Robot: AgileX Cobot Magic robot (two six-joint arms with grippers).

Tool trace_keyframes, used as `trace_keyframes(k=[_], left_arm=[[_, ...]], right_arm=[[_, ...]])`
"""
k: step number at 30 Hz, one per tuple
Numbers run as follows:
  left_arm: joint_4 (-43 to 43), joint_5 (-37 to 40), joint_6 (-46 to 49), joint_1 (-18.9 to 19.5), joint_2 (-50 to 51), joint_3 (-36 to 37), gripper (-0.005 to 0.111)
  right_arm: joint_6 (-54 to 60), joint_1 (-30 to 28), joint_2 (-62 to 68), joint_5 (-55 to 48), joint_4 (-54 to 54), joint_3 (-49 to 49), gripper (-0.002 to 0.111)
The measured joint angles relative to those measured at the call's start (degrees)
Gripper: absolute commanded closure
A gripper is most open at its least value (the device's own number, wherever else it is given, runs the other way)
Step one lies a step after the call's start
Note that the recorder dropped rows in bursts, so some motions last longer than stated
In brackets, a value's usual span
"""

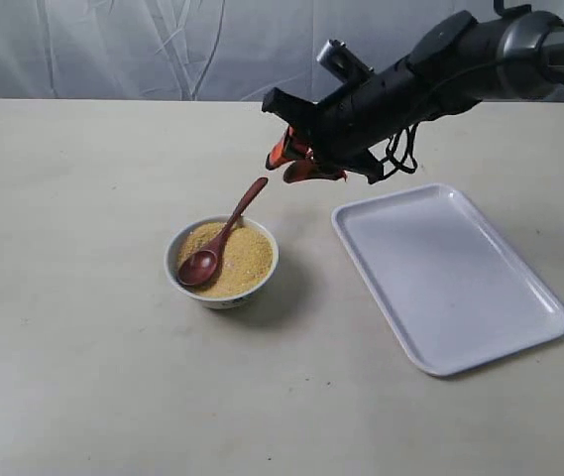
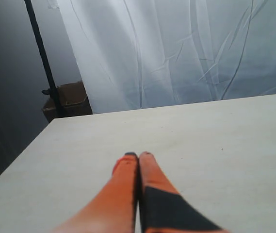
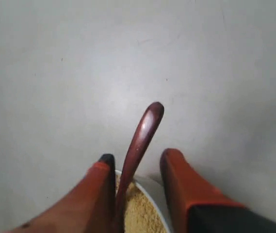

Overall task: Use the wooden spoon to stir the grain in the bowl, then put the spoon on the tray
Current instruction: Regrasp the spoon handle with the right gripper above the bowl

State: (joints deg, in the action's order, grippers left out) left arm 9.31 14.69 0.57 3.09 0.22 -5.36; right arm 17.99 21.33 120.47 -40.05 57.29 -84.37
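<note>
The white bowl [image 1: 218, 297] stands mid-table, filled with golden grain [image 1: 248, 260]. The dark wooden spoon [image 1: 224, 233] rests in it, scoop on the grain and handle leaning up over the rim toward the back right. My right gripper [image 1: 283, 161] hovers just beyond the handle's tip, open. In the right wrist view its orange fingers straddle the spoon handle [image 3: 142, 133] without touching it, above the grain [image 3: 142, 213] and bowl rim [image 3: 150, 191]. The white tray [image 1: 450, 273] lies to the bowl's right, with nothing on it. My left gripper [image 2: 138, 155] is shut on nothing over bare table.
A white curtain [image 1: 163, 45] hangs behind the table's far edge. In the left wrist view a black stand pole [image 2: 43, 58] and a cardboard box [image 2: 67, 99] sit beyond the table's corner.
</note>
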Motion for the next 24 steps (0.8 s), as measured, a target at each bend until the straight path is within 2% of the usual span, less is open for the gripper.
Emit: trace_keyframes(k=[1,5,12,24], left_arm=[[0.0,0.0,0.0,0.0,0.0,0.0,0.107],[0.0,0.0,0.0,0.0,0.0,0.0,0.107],[0.0,0.0,0.0,0.0,0.0,0.0,0.107],[0.0,0.0,0.0,0.0,0.0,0.0,0.107]], right_arm=[[1.61,-0.24,0.57,-0.43,1.04,-0.1,0.055],[6.15,-0.46,3.2,-0.99,4.93,-0.1,0.06],[16.48,-0.46,8.11,-2.3,18.93,0.53,0.06],[21.43,-0.46,10.43,-4.1,24.47,0.55,0.06]])
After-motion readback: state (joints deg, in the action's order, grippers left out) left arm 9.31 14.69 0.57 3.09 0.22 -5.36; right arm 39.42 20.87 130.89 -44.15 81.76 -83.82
